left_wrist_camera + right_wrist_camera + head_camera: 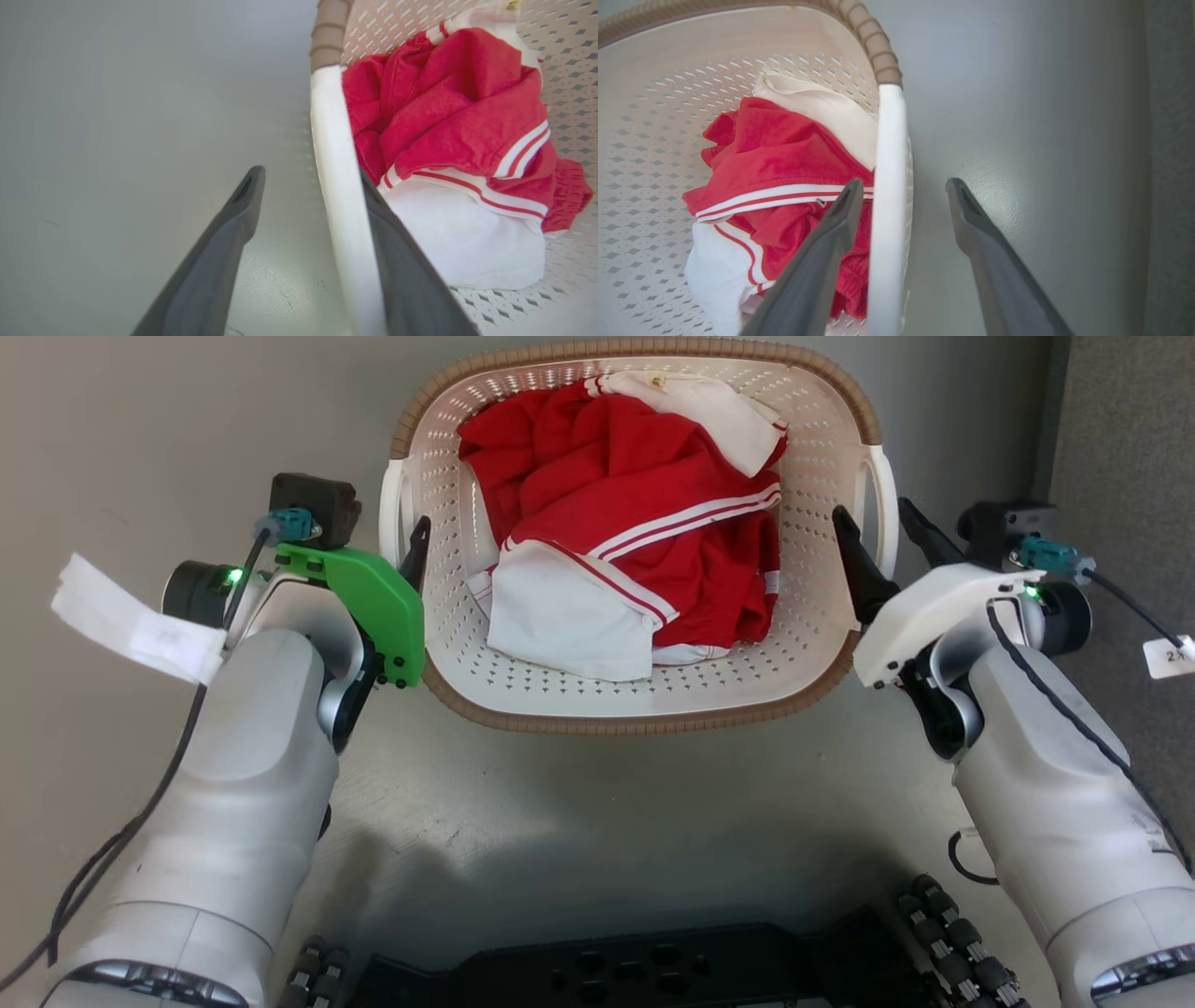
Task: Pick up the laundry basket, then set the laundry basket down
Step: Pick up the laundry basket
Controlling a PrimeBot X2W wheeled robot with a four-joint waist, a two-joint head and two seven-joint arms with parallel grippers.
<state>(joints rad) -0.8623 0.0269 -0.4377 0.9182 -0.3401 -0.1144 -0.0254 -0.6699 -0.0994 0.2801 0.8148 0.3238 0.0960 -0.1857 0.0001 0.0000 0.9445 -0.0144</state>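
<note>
1. Head view: the laundry basket (pixel 635 719) lies between the two pincers, with red and white clothes (pixel 635 523) inside. The left pincer (pixel 403 537) sits at the left handle (pixel 390 513), and the right pincer (pixel 873 513) at the right handle (pixel 885 504).
2. Left wrist view: the left pincer (pixel 308 175) is apart. One finger is outside the left handle (pixel 334 163) with a gap, and the other is inside the basket.
3. Right wrist view: the right pincer (pixel 904 183) is apart and straddles the right handle (pixel 891 163). Its outer finger stands clear.

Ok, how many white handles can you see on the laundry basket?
2, one on each side of the laundry basket. The left handle is straddled by the open left gripper; the right handle by the open right gripper.
</note>
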